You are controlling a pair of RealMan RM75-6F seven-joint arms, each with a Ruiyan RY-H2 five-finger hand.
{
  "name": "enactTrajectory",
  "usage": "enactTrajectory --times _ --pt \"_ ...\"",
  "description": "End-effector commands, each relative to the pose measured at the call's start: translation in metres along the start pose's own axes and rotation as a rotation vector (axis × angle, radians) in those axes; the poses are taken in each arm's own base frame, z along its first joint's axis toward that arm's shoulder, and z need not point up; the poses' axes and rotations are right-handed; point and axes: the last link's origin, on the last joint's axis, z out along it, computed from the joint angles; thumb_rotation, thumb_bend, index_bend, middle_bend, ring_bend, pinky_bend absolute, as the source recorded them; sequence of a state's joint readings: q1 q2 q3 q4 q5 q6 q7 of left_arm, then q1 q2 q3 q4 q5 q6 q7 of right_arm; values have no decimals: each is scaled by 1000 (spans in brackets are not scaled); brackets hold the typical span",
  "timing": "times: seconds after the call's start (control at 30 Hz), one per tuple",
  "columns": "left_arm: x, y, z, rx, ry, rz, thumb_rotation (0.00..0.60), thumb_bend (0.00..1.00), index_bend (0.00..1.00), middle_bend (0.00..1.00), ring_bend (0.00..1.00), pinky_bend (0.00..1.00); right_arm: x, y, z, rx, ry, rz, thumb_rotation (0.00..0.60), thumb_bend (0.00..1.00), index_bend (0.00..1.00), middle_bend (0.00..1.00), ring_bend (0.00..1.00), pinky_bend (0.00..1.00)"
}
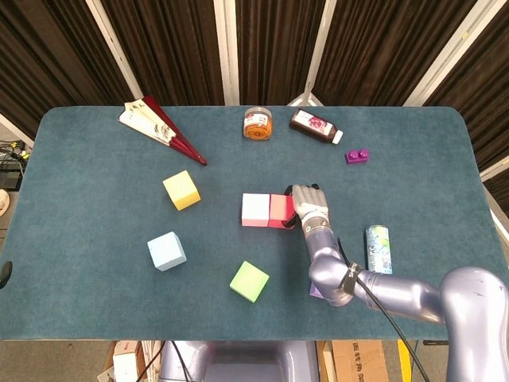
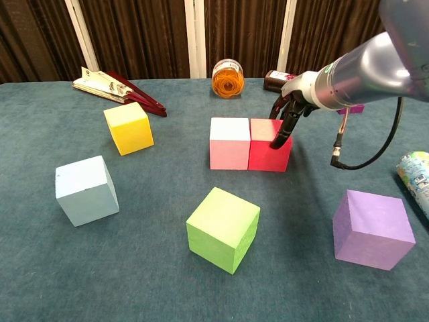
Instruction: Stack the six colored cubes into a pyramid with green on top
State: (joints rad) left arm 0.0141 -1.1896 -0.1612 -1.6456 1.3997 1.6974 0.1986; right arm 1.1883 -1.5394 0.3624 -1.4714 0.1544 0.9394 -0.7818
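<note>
My right hand (image 1: 308, 205) (image 2: 287, 121) hangs at the right side of the red cube (image 1: 281, 211) (image 2: 268, 146), fingers pointing down and touching its upper right edge; it holds the cube between thumb and fingers. The red cube stands flush against the pink cube (image 1: 255, 210) (image 2: 230, 143) at mid-table. The yellow cube (image 1: 181, 190) (image 2: 129, 127) and light blue cube (image 1: 166, 251) (image 2: 86, 190) sit to the left. At the front stands the green cube (image 1: 249, 281) (image 2: 223, 229). The purple cube (image 2: 373, 229) is at the front right, mostly hidden under my arm in the head view. My left hand is out of sight.
A folded fan (image 1: 163, 130) (image 2: 117, 87) lies at the back left. An orange jar (image 1: 258, 123) (image 2: 228, 78), a dark bottle (image 1: 316, 126) and a small purple brick (image 1: 357, 156) sit along the back. A can (image 1: 379, 248) (image 2: 417, 176) lies at the right.
</note>
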Motion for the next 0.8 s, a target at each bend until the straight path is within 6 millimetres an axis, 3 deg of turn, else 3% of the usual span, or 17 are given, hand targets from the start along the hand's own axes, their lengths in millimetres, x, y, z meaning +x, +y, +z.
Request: enactTrajectory --times 0.03,0.4,0.8 --pt "0 0 0 2 2 0 600 353 66 0 0 0 0 0 0 2 -2 0 600 273 452 365 185 0" --pt "0 0 0 3 0 1 600 352 66 0 0 0 -2 0 1 2 -12 -7 600 273 448 298 178 0" --pt "-1 0 0 6 -2 4 600 352 67 0 0 0 0 1 0 7 -29 -25 600 273 325 220 117 0"
